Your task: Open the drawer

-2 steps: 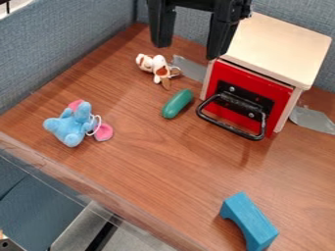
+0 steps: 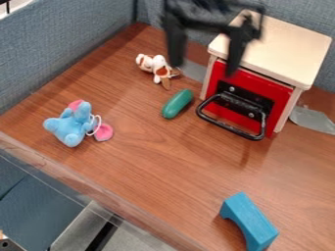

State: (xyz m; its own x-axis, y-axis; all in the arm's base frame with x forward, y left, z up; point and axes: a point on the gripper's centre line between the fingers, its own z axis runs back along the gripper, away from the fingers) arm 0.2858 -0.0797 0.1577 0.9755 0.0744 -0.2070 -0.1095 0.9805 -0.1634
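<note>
The red drawer [image 2: 262, 88] sits closed inside its pale wooden cabinet [image 2: 288, 49].

Black gripper [image 2: 203, 68] at top, jaws downward, wide apart.

Blue plush toy [image 2: 70, 125], brown-and-white plush [image 2: 155, 65], green cylinder [image 2: 177, 104], blue arch block [image 2: 249, 221] on wooden table [image 2: 157, 166].

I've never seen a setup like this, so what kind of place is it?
Probably a robot test area: a black gripper hangs over a wood-look table edged by grey-blue padded panels, with toys like a blue plush lying about.
</note>
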